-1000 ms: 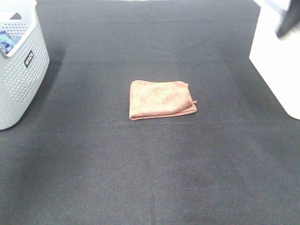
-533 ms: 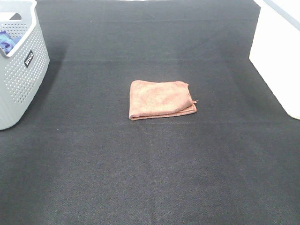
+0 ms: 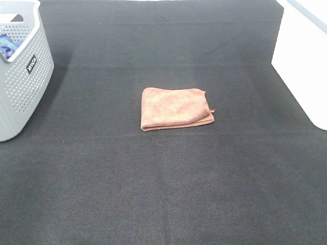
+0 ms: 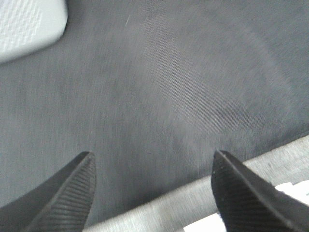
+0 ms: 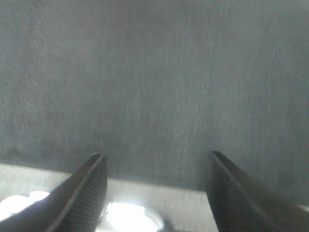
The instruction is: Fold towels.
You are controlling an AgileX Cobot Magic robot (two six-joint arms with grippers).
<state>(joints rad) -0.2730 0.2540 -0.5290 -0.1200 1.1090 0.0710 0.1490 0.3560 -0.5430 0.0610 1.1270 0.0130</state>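
Counting from my overhead camera: one folded towel, brownish-orange, is lying on the table. One grey perforated basket is standing at the table's left edge, and I am seeing one blue item inside it, too little showing to name. One white box is sitting at the right edge. That is making four things on one table.

My own tools: two. Left tool is showing two dark fingers, spread apart; right tool is showing two as well, also spread.
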